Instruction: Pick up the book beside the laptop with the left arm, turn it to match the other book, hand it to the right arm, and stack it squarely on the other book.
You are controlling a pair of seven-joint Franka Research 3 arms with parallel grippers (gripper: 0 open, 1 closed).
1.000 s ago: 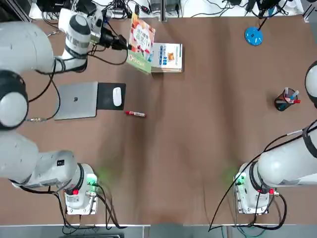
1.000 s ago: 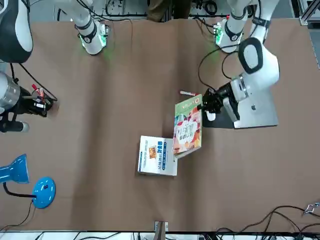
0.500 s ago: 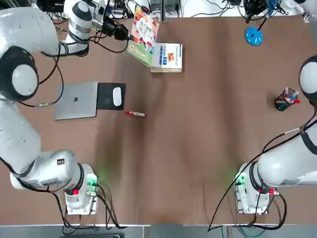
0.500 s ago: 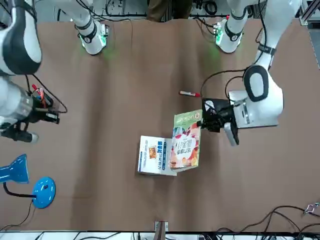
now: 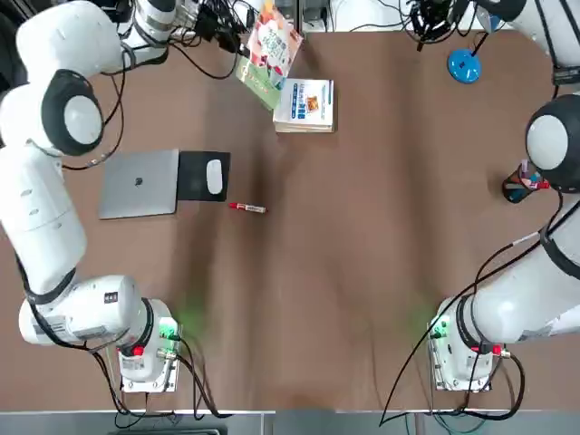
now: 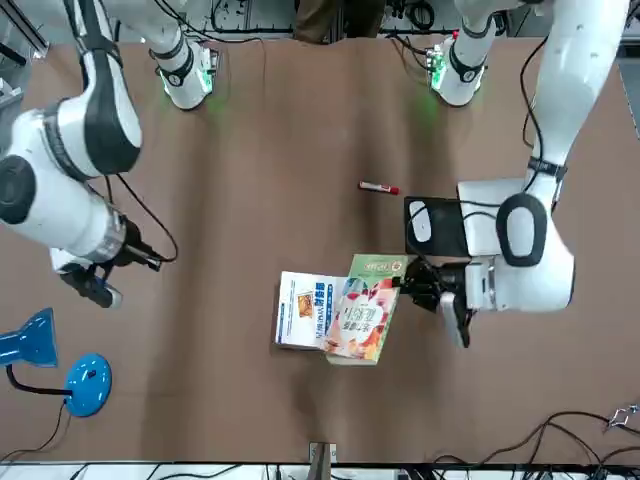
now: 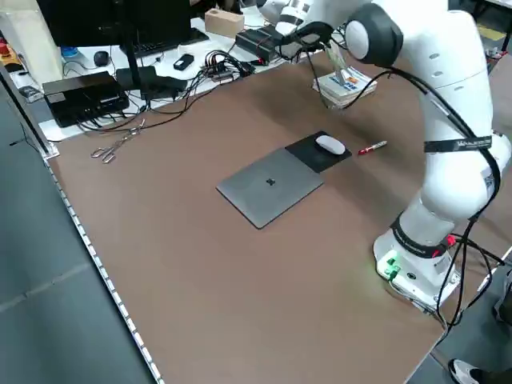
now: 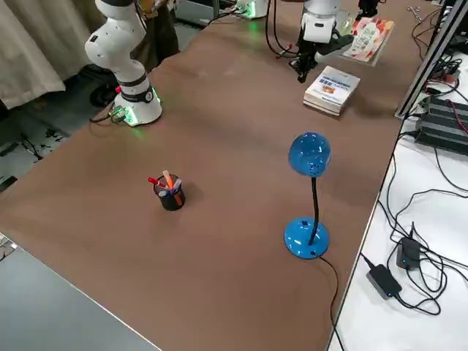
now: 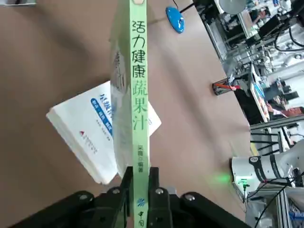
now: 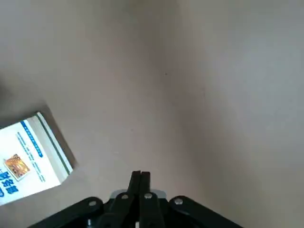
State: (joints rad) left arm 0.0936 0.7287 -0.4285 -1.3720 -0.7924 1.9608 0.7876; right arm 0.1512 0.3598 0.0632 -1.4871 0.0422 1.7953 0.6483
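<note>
Left wrist view: the book is clamped at its green end by the left tool, held above the other book. The right tool is fully closed, empty.

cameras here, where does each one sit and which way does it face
Top: overhead, looking down; both bases at bottom, left end effector holding the book.
Front: across the table, facing the robot, arms mirrored.
Left side: raised, over the laptop; left arm.
Right side: raised, past a blue lamp.
Left wrist: own fingers clamping the book's spine.
Right wrist: right end effector shut, above bare table.
Shared: both wrist views show the other book.
</note>
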